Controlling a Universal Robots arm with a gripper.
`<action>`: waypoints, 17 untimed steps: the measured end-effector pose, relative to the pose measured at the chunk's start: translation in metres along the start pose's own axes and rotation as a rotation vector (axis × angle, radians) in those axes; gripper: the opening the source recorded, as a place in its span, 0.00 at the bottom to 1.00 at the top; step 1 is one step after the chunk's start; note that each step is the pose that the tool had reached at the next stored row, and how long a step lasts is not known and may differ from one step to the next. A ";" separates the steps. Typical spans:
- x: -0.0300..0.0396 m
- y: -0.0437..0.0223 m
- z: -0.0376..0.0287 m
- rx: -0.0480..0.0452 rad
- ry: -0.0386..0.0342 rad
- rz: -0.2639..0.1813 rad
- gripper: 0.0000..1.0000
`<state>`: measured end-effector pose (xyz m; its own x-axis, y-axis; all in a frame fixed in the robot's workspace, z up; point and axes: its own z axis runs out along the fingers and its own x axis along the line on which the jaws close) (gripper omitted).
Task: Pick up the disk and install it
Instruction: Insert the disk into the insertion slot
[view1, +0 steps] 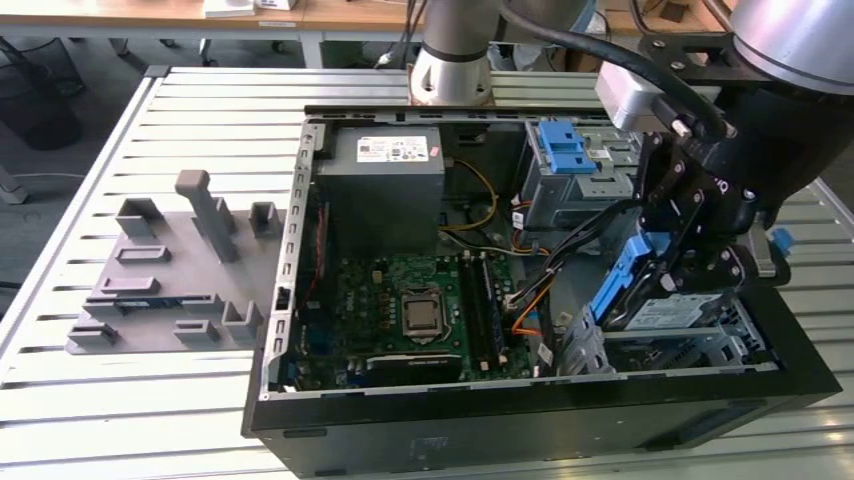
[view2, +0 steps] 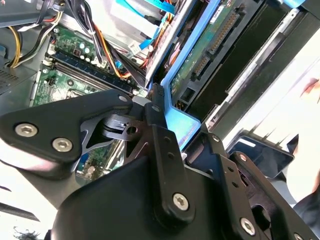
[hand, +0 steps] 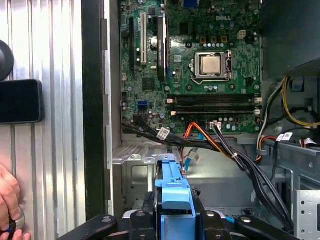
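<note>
we see the black gripper (view1: 674, 285) clamped on the flat rectangular silver-metal disk with a blue plastic carrier frame (view1: 623, 285). in the second wrist view one of its fingers (view2: 162, 145) presses against the blue edge of the frame, and the green circuit-board side of the disk faces the camera. in the exterior view the disk hangs tilted, its blue edge raised toward the exterior view's left and its labelled face up. it sits just above the grey metal drive bay (view1: 701, 345) at the near corner of the case on the exterior view's right; we cannot tell whether it touches the bay.

around it lies the black computer tower case (view1: 534, 425), open side up. inside are black, orange and blue cables (hand: 240, 160) beside the disk, a green motherboard (view1: 400, 300), a grey box-shaped power supply with a white sticker (view1: 394, 170) at the far side, and a grey metal drive cage with a blue plastic latch (view1: 567, 165). the case rests on a slatted metal table (view1: 134, 420), with a grey plastic slotted fixture (view1: 174, 280) to the exterior view's left. a person's hand (hand: 9, 200) rests on the table.
</note>
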<state>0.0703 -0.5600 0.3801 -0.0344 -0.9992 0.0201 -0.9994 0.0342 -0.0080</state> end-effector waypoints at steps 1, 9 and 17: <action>0.0000 0.0000 0.0008 0.0000 0.0000 0.000 0.37; -0.0002 0.0001 0.0074 0.0000 0.0002 0.000 0.37; -0.0002 0.0001 0.0077 0.0000 0.0001 0.000 0.38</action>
<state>0.0703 -0.5600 0.3724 -0.0344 -0.9992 0.0202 -0.9994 0.0343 -0.0080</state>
